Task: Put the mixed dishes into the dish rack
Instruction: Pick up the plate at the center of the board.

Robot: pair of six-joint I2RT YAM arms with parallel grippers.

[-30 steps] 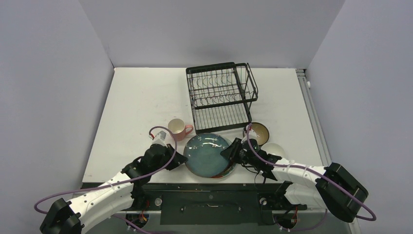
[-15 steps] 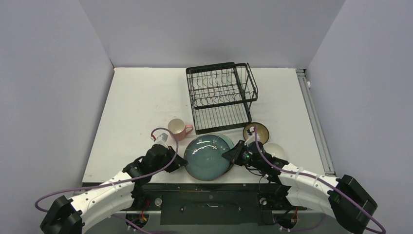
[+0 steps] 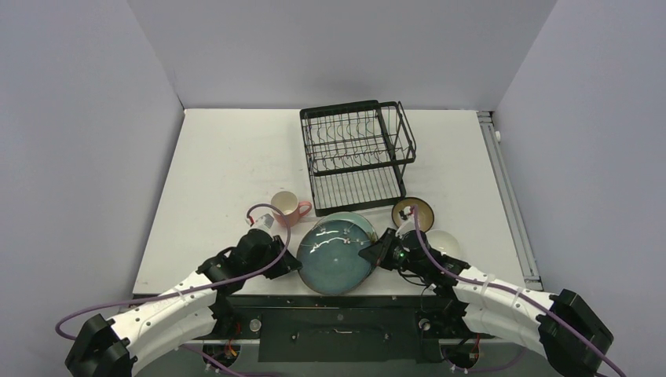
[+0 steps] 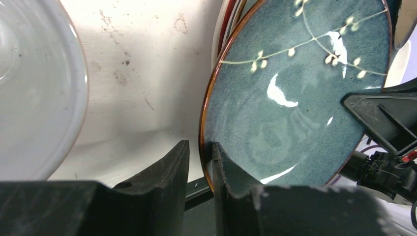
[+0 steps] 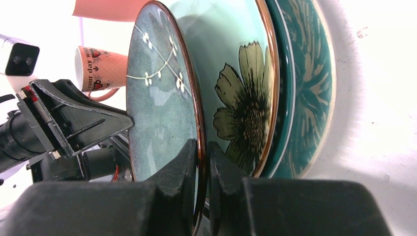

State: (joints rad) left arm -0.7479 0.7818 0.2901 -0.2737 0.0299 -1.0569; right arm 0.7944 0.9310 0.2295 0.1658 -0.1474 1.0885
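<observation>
The dark teal plate with a pale branch pattern is lifted and tilted off the stack at the table's near edge. My left gripper is closed round its left rim, and a thin gap shows beside the outer finger. My right gripper is shut on its right rim. Under it lie the light green flower plate and a teal patterned plate. A red-orange rim shows in the stack. The black wire dish rack stands behind.
The pink mug stands left of the rack's tray and also shows in the right wrist view. The brown bowl and small white bowl sit to the right. A pink mug's white inside is cut off beside my left gripper.
The dark teal plate has come up off the stack and shifted a little toward the near edge. Both grippers moved with it, and the right arm swung outward.
</observation>
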